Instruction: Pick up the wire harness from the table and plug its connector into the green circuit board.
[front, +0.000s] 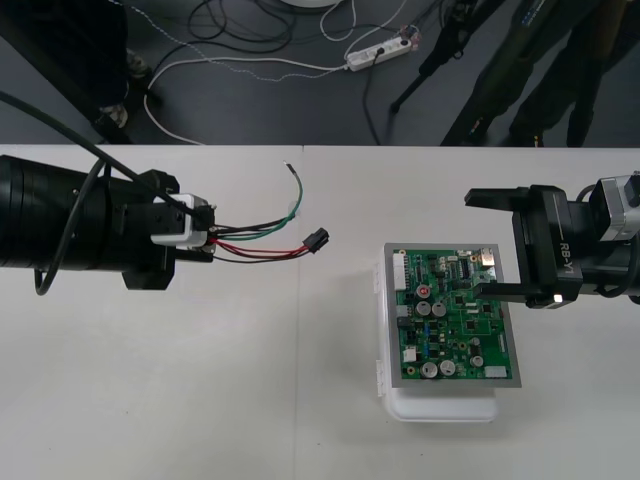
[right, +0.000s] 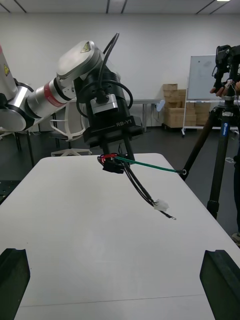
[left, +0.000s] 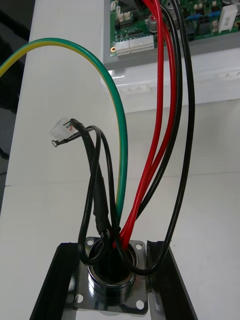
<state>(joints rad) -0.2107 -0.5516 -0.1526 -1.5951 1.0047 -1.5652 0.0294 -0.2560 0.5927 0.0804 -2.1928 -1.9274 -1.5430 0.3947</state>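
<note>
Transport looks like your step now: left end effector (front: 197, 235) clamps the harness (front: 262, 240) by its socket (left: 111, 272) above the desk (front: 250, 400), plug (front: 318, 240) well short of the green board (front: 455, 315), right end effector (front: 497, 245) wide open over the board's edge; next you must carry the plug across and seat it.

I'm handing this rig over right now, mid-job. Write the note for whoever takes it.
Left gripper: shut on the metal socket of the harness, held above the table.
Right gripper: fingers open, over the right side of the green circuit board.
Black plug: at the harness's free end, between the left gripper and the board, not in it.
Done: pickup.
Left: carry the plug to the board and plug it in.
</note>
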